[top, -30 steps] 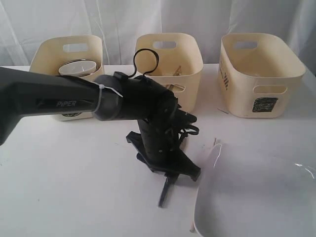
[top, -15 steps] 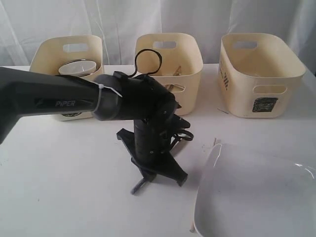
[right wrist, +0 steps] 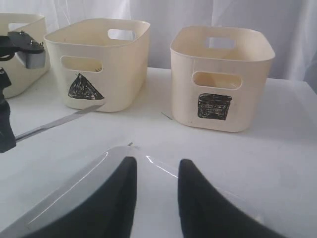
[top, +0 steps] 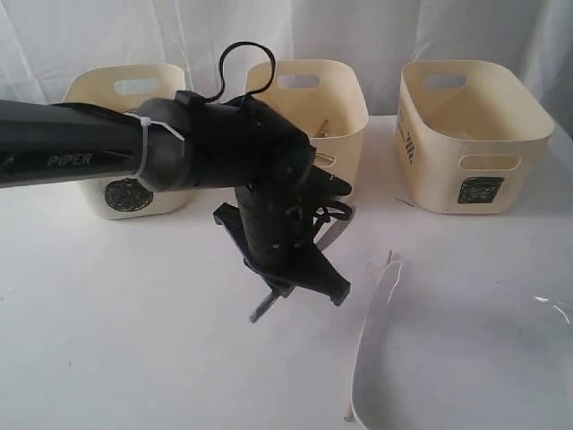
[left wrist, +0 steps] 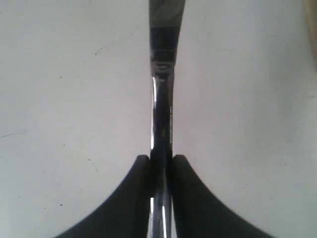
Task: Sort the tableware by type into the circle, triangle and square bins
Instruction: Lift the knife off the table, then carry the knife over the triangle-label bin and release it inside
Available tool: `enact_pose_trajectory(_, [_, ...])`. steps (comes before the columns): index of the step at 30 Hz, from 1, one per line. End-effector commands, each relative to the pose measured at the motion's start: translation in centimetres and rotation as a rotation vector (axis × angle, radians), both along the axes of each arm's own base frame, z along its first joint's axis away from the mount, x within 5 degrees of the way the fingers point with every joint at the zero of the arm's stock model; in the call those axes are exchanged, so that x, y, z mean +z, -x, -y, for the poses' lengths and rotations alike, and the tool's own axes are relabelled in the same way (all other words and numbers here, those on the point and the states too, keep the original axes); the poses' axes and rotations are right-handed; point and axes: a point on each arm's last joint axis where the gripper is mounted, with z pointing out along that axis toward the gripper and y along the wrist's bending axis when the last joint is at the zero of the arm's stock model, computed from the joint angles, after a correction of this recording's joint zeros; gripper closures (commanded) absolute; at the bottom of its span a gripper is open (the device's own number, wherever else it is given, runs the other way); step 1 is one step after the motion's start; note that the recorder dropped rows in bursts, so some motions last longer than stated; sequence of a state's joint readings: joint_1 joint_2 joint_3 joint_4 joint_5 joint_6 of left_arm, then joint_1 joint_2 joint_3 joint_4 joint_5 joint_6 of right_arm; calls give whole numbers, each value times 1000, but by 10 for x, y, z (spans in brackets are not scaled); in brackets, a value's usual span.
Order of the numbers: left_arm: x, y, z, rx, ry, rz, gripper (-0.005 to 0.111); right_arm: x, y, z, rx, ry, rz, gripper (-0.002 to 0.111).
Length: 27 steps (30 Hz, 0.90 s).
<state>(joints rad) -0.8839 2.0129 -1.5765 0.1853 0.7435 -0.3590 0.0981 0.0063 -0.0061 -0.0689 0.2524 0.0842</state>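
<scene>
Three bins (top: 345, 134) behind; left jaws tight on knife (left wrist: 161, 124) (right jaws open, empty).

We see bright, soft, even light; the white bench (top: 134, 340) washes out and shadows stay faint. Glare streaks the large white square plate (top: 555, 309). Up close, the slim steel knife (left wrist: 162, 114) and black left tool (left wrist: 161, 159) look blurred.

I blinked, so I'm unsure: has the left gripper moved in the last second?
Yes. The left gripper, shut on the knife, shifted up, away from the plate, nearer the triangle bin.
</scene>
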Motion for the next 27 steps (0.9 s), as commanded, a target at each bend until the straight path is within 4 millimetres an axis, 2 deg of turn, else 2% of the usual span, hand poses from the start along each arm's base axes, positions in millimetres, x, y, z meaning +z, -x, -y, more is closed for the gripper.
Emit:
enact_pose_trajectory(1, [31, 0, 2, 3, 76, 44, 107, -1, 0, 1, -9, 5, 8, 80])
enact_pose_trajectory(11, [108, -4, 2, -68, 264, 283, 107, -1, 0, 1, -9, 5, 8, 80])
enact_pose_trajectory(16, [137, -13, 4, -89, 309, 423, 107, -1, 0, 1, -9, 5, 8, 80])
enact_pose_trajectory(23, [159, -36, 5, -83, 332, 581, 107, -1, 0, 1, -9, 5, 8, 80])
enact_pose_trajectory(27, [153, -61, -2, -31, 330, 590, 107, -1, 0, 1, -9, 5, 8, 80])
